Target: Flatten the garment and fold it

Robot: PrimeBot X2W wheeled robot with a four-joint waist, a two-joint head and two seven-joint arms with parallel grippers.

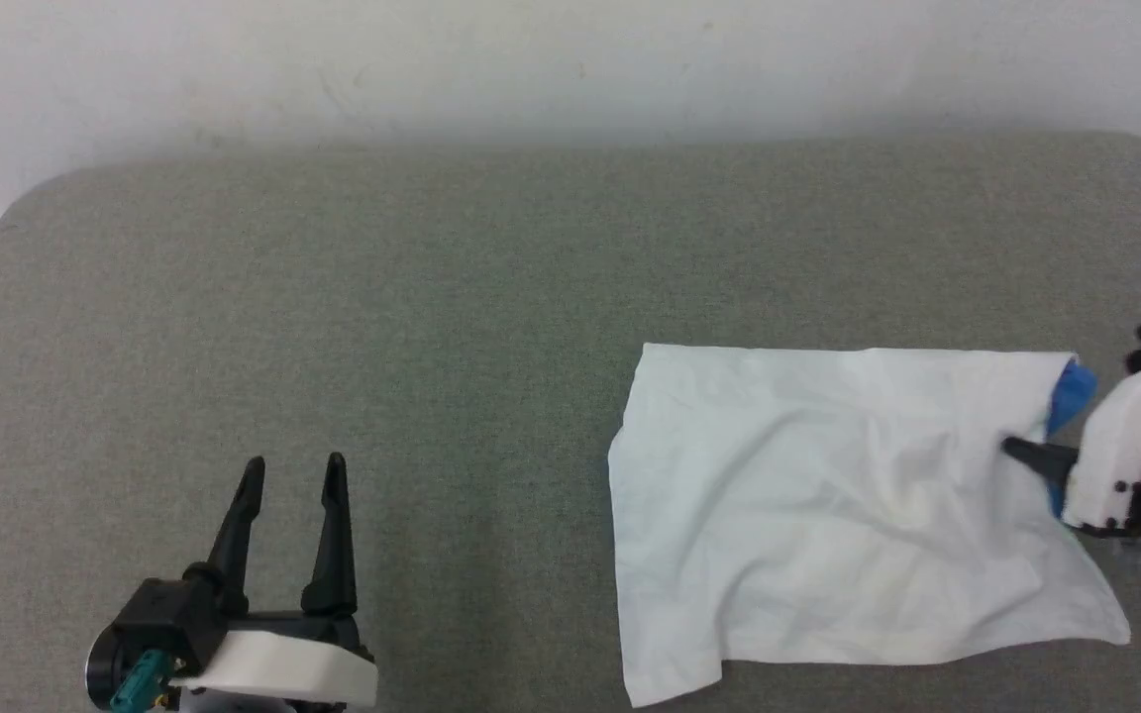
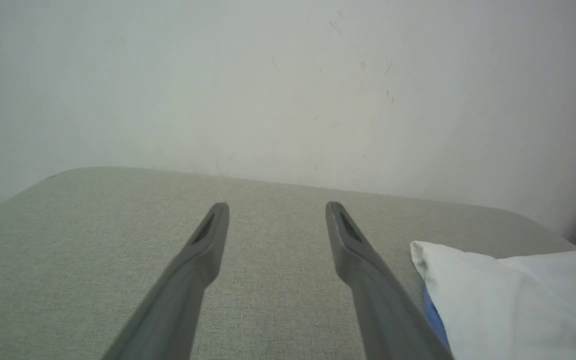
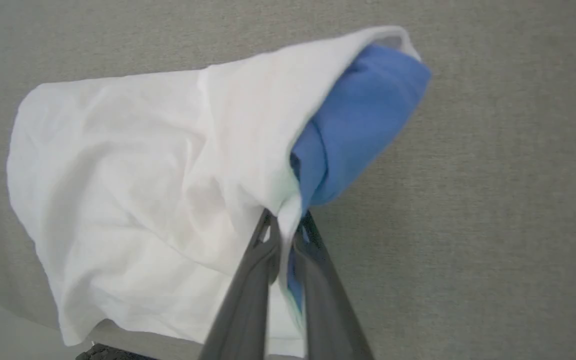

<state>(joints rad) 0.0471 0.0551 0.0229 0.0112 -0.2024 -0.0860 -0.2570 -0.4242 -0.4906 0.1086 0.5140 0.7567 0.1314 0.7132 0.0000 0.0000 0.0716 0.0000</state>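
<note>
Right claw (image 3: pixel 285 220) pinches the shirt (image 1: pixel 828 515) at its right edge; left claw (image 1: pixel 293 473) spread, idle. Pull low and slow so layers don't slip.

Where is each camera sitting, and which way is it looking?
Head view: on the robot's head, looking forward and down at the grey table; open left pincer lower left, right pincer at the right edge.
Left wrist view: on the left wrist, looking along that pincer toward the white wall.
Right wrist view: on the right wrist, looking along that pincer, shut on the T-shirt.
Shared: head and right wrist views both show the right pincer pinching the T-shirt's blue-lined edge.
</note>
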